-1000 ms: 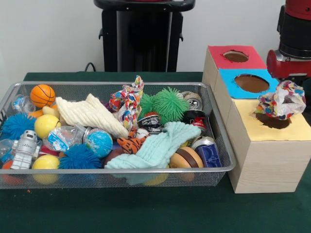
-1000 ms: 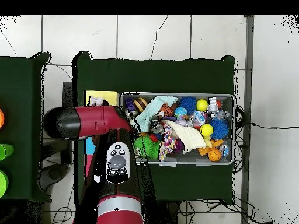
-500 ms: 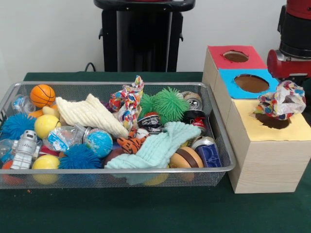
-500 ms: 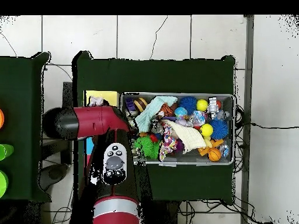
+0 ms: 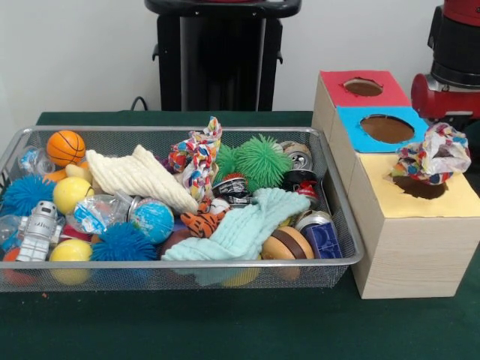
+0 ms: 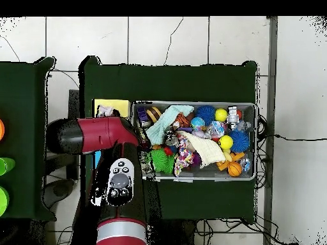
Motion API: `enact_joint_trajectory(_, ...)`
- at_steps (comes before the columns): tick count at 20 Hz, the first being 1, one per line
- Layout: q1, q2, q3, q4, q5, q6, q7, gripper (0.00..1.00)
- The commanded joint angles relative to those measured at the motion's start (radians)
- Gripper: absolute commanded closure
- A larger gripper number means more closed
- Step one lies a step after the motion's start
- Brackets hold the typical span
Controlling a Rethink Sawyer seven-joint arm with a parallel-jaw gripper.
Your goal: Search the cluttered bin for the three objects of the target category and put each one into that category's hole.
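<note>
Cloth (image 5: 433,154), the colourful patterned one, is bunched up over the hole (image 5: 418,187) in the yellow top of the wooden box (image 5: 409,247), covering its upper edge, with most of the fabric above it rather than down inside. In the overhead view it's that small pale lump (image 6: 106,111) at about 10 o'clock from the bin.

The red arm (image 6: 96,134) hangs right over the box, and from the front you only catch its red and black body (image 5: 450,67) at 12 o'clock from the cloth. Honestly can't tell what the gripper is doing, neither camera shows it clearly.

The box has two more holes, the blue one (image 5: 387,128) in the middle and the red one (image 5: 364,87) at the far end.

The wire bin (image 5: 180,274) is packed. There's a second patterned cloth (image 5: 196,161) standing up near the middle, with a cream knitted cloth (image 5: 139,178) at its 9 o'clock and a mint knitted one (image 5: 247,225) at its 5 o'clock. A green spiky ball (image 5: 259,161) sits just beside it at 3 o'clock. An orange basketball (image 5: 65,147) is in the far left corner, with a white toy robot (image 5: 37,229) and a blue spiky ball (image 5: 122,244) at the front left.
</note>
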Motion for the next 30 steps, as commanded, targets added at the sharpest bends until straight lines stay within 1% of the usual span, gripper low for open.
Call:
enact_joint_trajectory(1, -0.062, 0.078, -0.030, 0.030, -0.086, -0.039, 0.077, 1.00)
enact_joint_trajectory(2, -0.063, 0.082, -0.030, 0.033, -0.088, -0.055, 0.080, 1.00)
enact_joint_trajectory(4, -0.065, 0.081, -0.028, 0.036, -0.088, -0.057, 0.078, 1.00)
enact_joint_trajectory(10, -0.076, 0.030, -0.014, 0.063, -0.072, 0.030, 0.053, 1.00)
enact_joint_trajectory(14, -0.081, 0.020, -0.014, 0.066, -0.084, 0.028, 0.037, 1.00)
enact_joint_trajectory(17, -0.090, 0.014, -0.012, 0.059, -0.095, 0.031, 0.015, 1.00)
enact_joint_trajectory(21, -0.110, 0.002, 0.000, 0.038, -0.101, 0.059, 0.000, 1.00)
enact_joint_trajectory(23, -0.127, 0.009, 0.027, 0.056, -0.092, 0.000, 0.015, 1.00)
enact_joint_trajectory(25, -0.168, 0.041, 0.100, 0.106, -0.050, -0.105, 0.045, 1.00)
enact_joint_trajectory(27, -0.219, 0.090, 0.183, 0.143, -0.016, -0.214, 0.060, 1.00)
enact_joint_trajectory(30, -0.278, 0.164, 0.281, 0.159, -0.007, -0.342, 0.073, 1.00)
